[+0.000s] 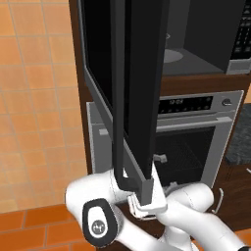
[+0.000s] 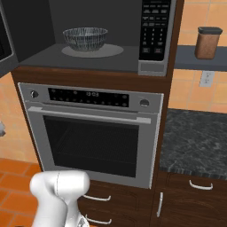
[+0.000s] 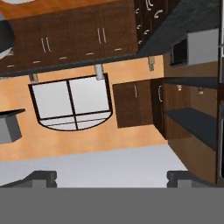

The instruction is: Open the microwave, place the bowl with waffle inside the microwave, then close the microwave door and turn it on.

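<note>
Microwave door (image 1: 130, 88) swung wide open, its lower corner just above my gripper (image 3: 111, 177), whose 2 fingers are spread apart, holding nothing. Bowl (image 2: 85, 38) sits inside the microwave (image 2: 97, 35).

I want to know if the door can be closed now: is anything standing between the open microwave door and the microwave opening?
Nothing visible blocks it. The bowl sits fully inside the microwave, and the microwave door hangs swung open to the left.
</note>
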